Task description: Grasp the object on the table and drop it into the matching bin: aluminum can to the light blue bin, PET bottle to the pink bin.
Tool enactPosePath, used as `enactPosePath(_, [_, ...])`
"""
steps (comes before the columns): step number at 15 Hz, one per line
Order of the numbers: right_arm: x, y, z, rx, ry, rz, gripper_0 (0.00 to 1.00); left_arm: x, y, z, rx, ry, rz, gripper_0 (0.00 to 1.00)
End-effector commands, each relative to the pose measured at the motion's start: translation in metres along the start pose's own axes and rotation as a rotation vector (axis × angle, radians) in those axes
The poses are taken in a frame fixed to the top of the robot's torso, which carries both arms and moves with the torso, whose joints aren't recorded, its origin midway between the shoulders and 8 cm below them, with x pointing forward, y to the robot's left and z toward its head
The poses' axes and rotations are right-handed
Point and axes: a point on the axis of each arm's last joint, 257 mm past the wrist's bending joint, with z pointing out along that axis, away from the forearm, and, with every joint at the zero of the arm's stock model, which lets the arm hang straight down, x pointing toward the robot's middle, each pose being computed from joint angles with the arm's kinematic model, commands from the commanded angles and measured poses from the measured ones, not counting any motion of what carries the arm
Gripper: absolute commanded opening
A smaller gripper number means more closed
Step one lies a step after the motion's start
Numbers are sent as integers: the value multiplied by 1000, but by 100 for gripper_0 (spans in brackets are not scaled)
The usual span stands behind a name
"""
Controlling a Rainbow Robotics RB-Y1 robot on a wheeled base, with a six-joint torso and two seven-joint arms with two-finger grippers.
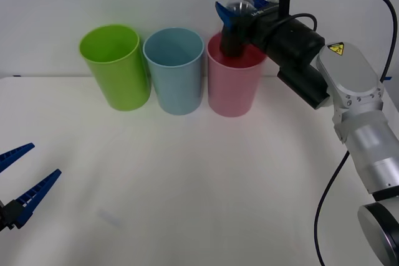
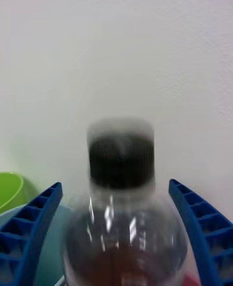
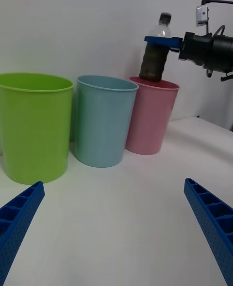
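- Step in hand: the drop, judged near its end. The bottle (image 1: pixel 240 20) was held above the mouth of the pink bin (image 1: pixel 234 88), its lower end level with or just inside the rim; no contact with the bin wall could be confirmed.
- Right gripper (image 1: pixel 240 12): positioned over the pink bin at the far edge of the table (image 1: pixel 199 204). Its blue fingers (image 2: pixel 31 232) were seen on either side of the bottle's shoulder; whether they were pressing it or had already let go could not be told.
- Bottle, attitude: long axis close to vertical, slightly tilted in the left wrist view. The dark cap (image 2: pixel 121 157) was pointed up and the dark-filled base down toward the bin.
- Next move, as judged: the fingers would need to be parted fully so that the bottle falls base-first into the pink bin, with the arm then lifted clear of the rim.
- Blue bin (image 1: pixel 174 70): stood just beside the pink bin, toward the left; not called for here.
- Green bin (image 1: pixel 115 66): last in the row, beside the blue bin.
- Left gripper (image 1: pixel 19 182): idle at the near left corner of the table, fingers spread apart, nothing held.
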Motion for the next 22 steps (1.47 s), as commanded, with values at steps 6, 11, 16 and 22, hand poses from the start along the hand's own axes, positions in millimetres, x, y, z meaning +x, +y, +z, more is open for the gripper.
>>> enactPosePath(6, [-2, 4, -24, -37, -9, -18, 100, 0, 0, 0, 0, 0, 0, 100])
enactPosePath(11, [1, 11, -64, -76, -9, -35, 100, 0, 0, 0, 0, 0, 0, 100])
enactPosePath(16, [11, 14, -110, -83, 8, -52, 100, 0, 0, 0, 0, 0, 0, 100])
enactPosePath(22, [38, 26, -187, -130, 92, -52, 100, 0, 0, 0, 0, 0, 0, 100])
